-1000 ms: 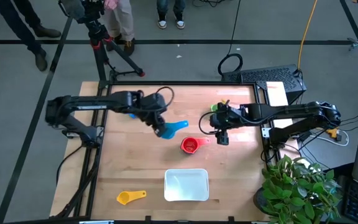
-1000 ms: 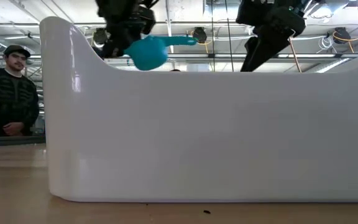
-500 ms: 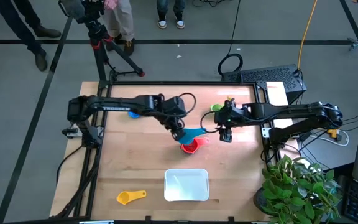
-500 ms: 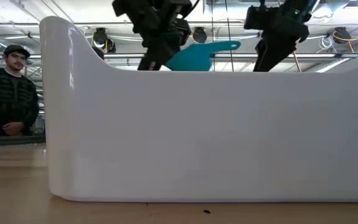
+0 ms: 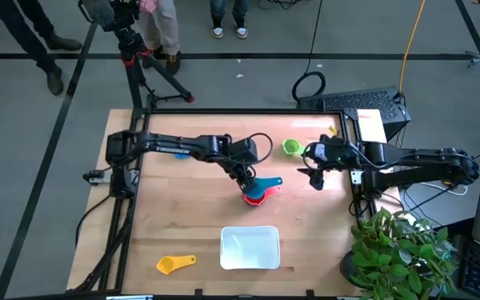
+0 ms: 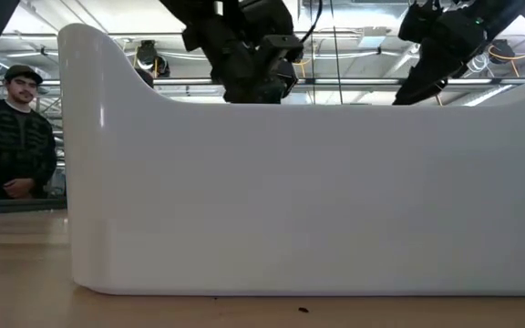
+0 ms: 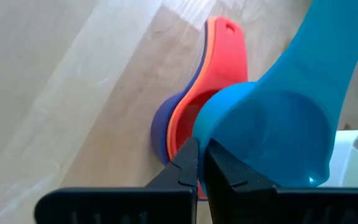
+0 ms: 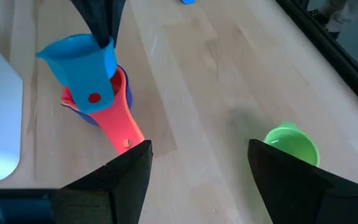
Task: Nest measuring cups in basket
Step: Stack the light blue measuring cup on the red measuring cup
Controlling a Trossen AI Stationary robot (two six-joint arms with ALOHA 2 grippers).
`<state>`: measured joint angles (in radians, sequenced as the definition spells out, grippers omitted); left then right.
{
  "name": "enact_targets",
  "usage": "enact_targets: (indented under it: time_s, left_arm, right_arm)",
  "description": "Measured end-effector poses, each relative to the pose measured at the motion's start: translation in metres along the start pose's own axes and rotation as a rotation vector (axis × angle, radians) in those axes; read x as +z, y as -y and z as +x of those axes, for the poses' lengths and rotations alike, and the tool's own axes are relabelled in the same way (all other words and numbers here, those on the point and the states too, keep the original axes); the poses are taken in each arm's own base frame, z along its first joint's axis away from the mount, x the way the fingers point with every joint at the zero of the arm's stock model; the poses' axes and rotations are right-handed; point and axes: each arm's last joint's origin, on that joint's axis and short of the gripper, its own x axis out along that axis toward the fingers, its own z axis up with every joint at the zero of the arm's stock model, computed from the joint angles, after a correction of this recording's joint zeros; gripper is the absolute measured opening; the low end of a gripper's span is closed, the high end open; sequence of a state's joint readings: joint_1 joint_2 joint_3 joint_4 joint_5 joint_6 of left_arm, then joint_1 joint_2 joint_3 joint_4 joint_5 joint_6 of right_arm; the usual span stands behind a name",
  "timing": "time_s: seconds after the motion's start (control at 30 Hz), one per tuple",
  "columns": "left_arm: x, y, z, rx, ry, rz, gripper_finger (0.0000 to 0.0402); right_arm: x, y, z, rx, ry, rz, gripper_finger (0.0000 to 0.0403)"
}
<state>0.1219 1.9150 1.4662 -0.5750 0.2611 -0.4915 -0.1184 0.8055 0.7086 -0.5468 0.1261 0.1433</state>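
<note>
Moved: left gripper [image 5: 251,177] now pinching light blue cup [image 5: 262,182] over red cup [image 5: 255,197]; right gripper [image 5: 316,177] spread.

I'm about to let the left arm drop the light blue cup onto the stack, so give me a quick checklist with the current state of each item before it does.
1. Left gripper grips the light blue cup by its rim: ok, fingers shut on it.
2. Cup sits over the stack of red cup in dark blue cup: ok, it overlaps them.
3. Cup seated level in the red cup: not ok, it is tilted in the right wrist view.
4. Right gripper clear of the stack: ok, open and off to the side, near the green cup.
5. Basket free to take the stack: ok, nothing shows in it.
</note>
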Motion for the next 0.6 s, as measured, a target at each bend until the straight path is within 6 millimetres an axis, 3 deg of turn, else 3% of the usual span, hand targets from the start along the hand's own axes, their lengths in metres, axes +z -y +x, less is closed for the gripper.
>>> enact_targets:
  time_s: [0.4, 0.6]
  left_arm:
    - [-0.005, -0.010, 0.022, 0.060, -0.058, -0.021, 0.0007]
    - [-0.009, -0.013, 0.022, 0.089, -0.102, -0.026, 0.0007]
  right_arm:
    - [-0.001, 0.000, 0.001, 0.000, -0.004, -0.002, 0.0256]
    - [-0.001, 0.000, 0.001, 0.000, -0.002, -0.007, 0.0256]
